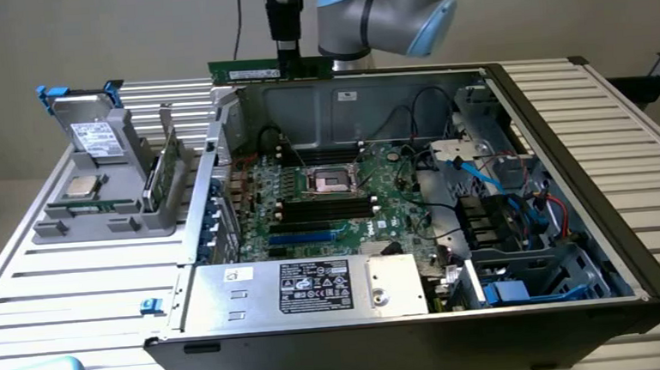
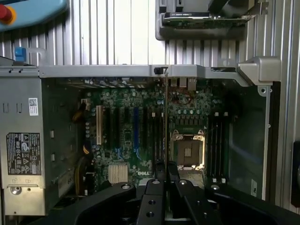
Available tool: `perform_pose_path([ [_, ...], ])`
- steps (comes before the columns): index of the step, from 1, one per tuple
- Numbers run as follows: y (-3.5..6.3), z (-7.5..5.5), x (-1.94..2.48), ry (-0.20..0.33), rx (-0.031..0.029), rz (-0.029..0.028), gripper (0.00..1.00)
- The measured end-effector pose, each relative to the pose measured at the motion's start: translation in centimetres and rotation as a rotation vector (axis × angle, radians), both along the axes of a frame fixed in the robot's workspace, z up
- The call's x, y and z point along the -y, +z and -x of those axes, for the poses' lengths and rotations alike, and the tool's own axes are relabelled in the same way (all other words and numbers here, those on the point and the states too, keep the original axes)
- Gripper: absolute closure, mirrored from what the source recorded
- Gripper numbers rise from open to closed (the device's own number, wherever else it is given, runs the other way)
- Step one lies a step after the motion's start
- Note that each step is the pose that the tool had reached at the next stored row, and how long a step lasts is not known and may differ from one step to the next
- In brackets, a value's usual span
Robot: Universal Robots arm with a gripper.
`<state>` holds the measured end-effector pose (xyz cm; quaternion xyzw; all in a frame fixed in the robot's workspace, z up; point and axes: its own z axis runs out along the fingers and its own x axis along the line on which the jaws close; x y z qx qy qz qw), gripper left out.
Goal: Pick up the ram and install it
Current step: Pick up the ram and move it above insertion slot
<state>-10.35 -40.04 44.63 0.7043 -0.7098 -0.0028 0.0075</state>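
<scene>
- In the exterior view you lose the upper part of the pincer point(image 1: 287, 54) past the picture's top edge, and its dark finger covers a strip of the ram point(image 1: 248, 70) near the stick's middle.
- In the wrist view you see the ram point(image 2: 166, 117) edge-on, as a thin line against the motherboard point(image 2: 126, 140). From there you cannot make out its chips or label.
- The pincer point(image 2: 166, 165) is closed on the ram, with its two dark fingertips point(image 2: 159, 168) pressed to the stick's flat sides.
- The ram hangs in the air over the far wall of the open computer case point(image 1: 406, 103), its long edge level. It is well apart from the memory slots point(image 1: 325, 207) below.
- In the exterior view the ram looks like a long, narrow green board. Its face shows darker patches and a paler spot, too small for you to tell apart with any certainty.
- The processor socket point(image 1: 331, 180) sits open just beyond the memory slots, and cables hide much of the case's side toward the exterior view's right.
- A grey holder point(image 1: 102, 216) stands on the slatted surface point(image 1: 72, 287) at the exterior view's left. It carries a square silver chip point(image 1: 82, 187) and an upright green card point(image 1: 163, 174), which is partly hidden by the holder's wall.
</scene>
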Motion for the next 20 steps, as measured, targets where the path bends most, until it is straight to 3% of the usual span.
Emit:
perform_pose_path([
  [4, -0.14, -1.5, -0.35, 0.000, 0.0000, 0.0000, 0.87],
  [10, -0.57, -3.2, -1.25, 0.000, 0.0001, 0.0017, 0.87],
  [15, -0.92, -4.2, -2.39, 0.000, 0.0000, 0.0052, 0.87],
  [20, -1.24, -4.5, -3.96, 0.000, 0.0000, 0.0063, 0.87],
])
